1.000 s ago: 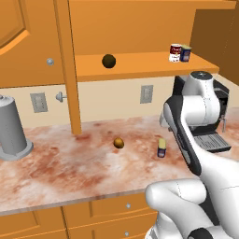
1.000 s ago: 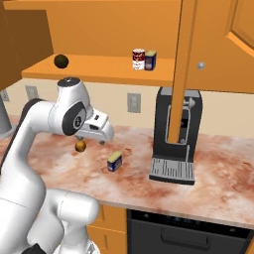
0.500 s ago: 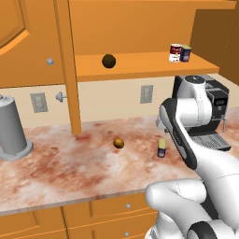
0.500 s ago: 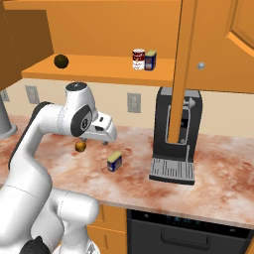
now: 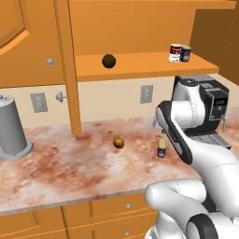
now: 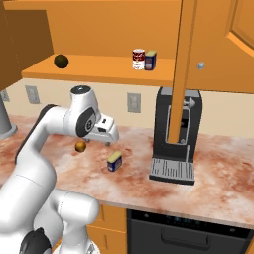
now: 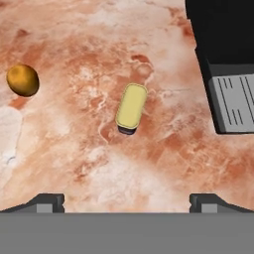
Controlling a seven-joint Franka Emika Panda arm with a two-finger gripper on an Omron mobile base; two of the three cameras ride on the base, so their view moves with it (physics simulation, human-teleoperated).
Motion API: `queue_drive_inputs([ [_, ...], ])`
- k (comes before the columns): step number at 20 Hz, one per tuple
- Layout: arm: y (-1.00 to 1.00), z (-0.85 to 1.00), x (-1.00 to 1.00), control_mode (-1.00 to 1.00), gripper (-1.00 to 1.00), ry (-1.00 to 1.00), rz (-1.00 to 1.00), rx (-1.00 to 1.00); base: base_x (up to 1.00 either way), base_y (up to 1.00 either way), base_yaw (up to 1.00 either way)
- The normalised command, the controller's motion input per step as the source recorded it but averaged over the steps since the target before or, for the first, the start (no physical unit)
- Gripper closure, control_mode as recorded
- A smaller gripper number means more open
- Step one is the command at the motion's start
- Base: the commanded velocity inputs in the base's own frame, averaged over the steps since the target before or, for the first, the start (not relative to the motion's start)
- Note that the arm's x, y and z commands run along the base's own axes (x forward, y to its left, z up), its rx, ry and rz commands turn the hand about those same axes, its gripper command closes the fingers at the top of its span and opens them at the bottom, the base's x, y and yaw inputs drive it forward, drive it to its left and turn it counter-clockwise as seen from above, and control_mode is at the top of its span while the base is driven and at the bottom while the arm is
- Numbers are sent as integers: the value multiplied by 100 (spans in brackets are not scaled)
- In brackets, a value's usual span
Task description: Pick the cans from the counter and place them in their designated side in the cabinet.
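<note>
One dark blue can with a yellowish top [image 7: 131,108] stands on the marbled counter [image 7: 163,163], also seen as the can [image 5: 161,148] and the can [image 6: 114,161]. My gripper [image 6: 110,140] hangs above the counter just left of it, jaws open and empty. In the hand view the gripper [image 7: 128,203] has its fingertips [image 7: 47,202] wide apart, with the can ahead, midway between them. On the cabinet shelf [image 6: 99,69] stand a red-and-white can [image 6: 138,59] and a dark blue can [image 6: 150,60], side by side. They show again as the red-and-white can [image 5: 175,52] and the blue can [image 5: 186,53].
A small brown ball [image 7: 23,80] lies on the counter left of the can. A black coffee machine [image 6: 176,134] stands to the right. A dark ball [image 6: 61,60] sits on the shelf's left end. A grey metal cylinder [image 5: 11,128] stands far left. An open cabinet door [image 6: 183,69] hangs edge-on.
The arm has swung a little to the right, carrying the open gripper closer to the can on the counter. The cans and balls have not moved.
</note>
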Motion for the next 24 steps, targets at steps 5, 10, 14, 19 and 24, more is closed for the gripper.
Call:
queue_drive_inputs([
  [5,-3,-22,16,-100,-100,5,-6,0,0,0,0],
  [10,-6,-26,20,-100,-100,6,-5,0,0,0,0],
  [14,-4,-21,21,-100,-100,3,-3,0,0,0,0],
  [19,-3,-14,23,-100,-100,3,-1,0,0,0,0],
  [24,-1,-14,23,-100,-100,2,-1,1,0,0,0],
])
